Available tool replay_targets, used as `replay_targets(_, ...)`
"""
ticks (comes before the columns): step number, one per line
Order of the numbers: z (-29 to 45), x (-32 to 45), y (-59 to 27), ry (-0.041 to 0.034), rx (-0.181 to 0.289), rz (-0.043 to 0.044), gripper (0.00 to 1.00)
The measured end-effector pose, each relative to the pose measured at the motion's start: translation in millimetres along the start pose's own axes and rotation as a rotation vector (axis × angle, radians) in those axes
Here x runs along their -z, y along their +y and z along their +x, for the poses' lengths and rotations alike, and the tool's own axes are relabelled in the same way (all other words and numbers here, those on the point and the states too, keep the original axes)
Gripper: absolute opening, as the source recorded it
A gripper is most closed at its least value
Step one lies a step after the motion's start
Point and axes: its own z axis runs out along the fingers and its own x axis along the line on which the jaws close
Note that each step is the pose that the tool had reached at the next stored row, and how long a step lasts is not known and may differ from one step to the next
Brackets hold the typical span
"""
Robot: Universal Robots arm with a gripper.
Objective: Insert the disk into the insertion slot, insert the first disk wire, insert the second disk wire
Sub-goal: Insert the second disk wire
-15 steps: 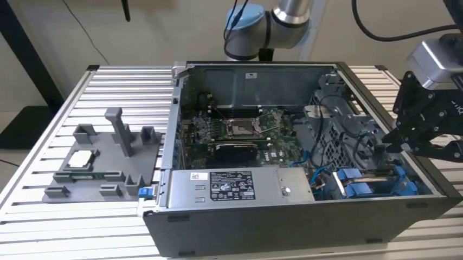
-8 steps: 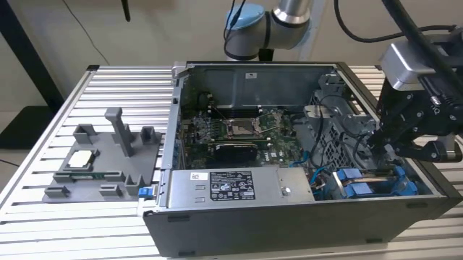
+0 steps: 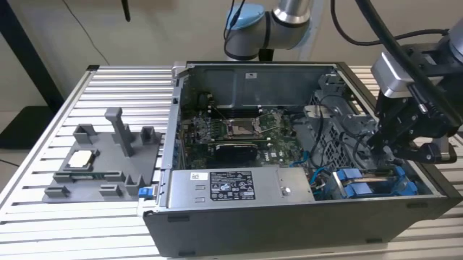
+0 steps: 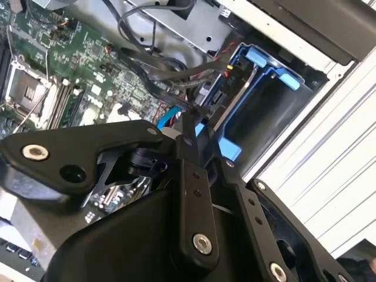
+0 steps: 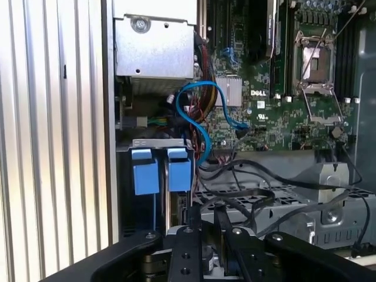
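The silver-grey hard drive in its bright blue plastic carrier frame (image 3: 380, 184) sits in the dark grey sheet-metal drive bay (image 5: 154, 144) at the open computer case's (image 3: 289, 227) corner, blue tabs (image 5: 145, 173) showing. Black cables (image 5: 247, 197) and a blue cable (image 5: 200, 117) crowd beside it. The black gripper (image 4: 189, 120) hangs just above the drive, its narrow fingertips slightly apart.
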Motion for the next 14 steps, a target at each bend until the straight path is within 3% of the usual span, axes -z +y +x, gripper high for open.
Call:
replay_targets(3,0.8,-4.1,0.2,-0.0014,0.001,0.0051,0.24)
replay_targets(6,1.0,-4.8,0.2,-0.0272,0.001,0.0061,0.24)
replay_targets(7,1.1,-5.4,0.2,-0.0315,0.001,0.0064,0.24)
replay_targets(11,1.4,-6.2,0.1,-0.0338,0.001,0.0064,0.22)
replay_targets(12,1.5,-6.3,-0.5,-0.0325,0.000,0.0042,0.16)
replay_targets(14,1.8,-6.5,-4.2,-0.0278,-0.003,-0.0079,0.16)
